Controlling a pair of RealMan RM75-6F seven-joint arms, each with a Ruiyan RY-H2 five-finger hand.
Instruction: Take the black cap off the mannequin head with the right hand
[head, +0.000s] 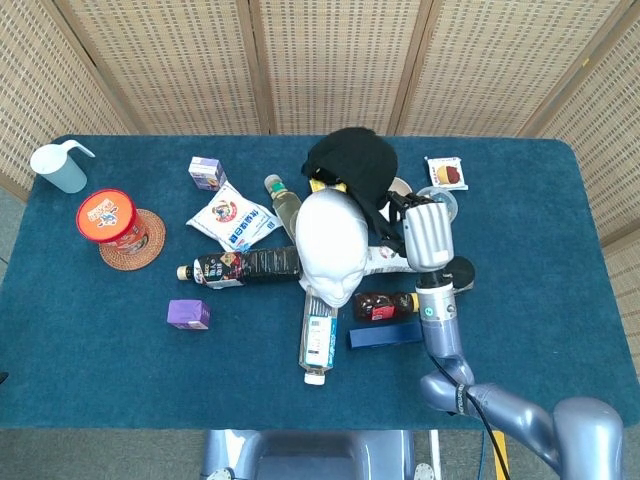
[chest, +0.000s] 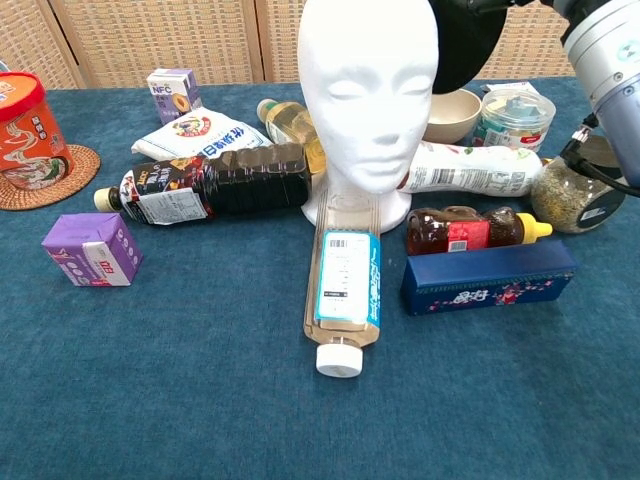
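The white mannequin head (head: 331, 246) stands bare at the table's centre, also plain in the chest view (chest: 367, 95). The black cap (head: 351, 164) is off it and hangs bunched above and behind the head; in the chest view a part of the cap (chest: 466, 48) shows to the head's right. My right hand (head: 424, 233) is just right of the head, its fingers (head: 394, 208) gripping the cap's edge. In the chest view only the right arm (chest: 606, 48) shows at the upper right. The left hand is in neither view.
Around the head's base lie a dark sauce bottle (chest: 215, 182), a clear white-capped bottle (chest: 345, 290), a blue box (chest: 488, 278), a honey bottle (chest: 470, 228) and a black-lidded jar (chest: 585, 185). A purple box (chest: 90, 248) and a red noodle cup (chest: 28, 120) stand left.
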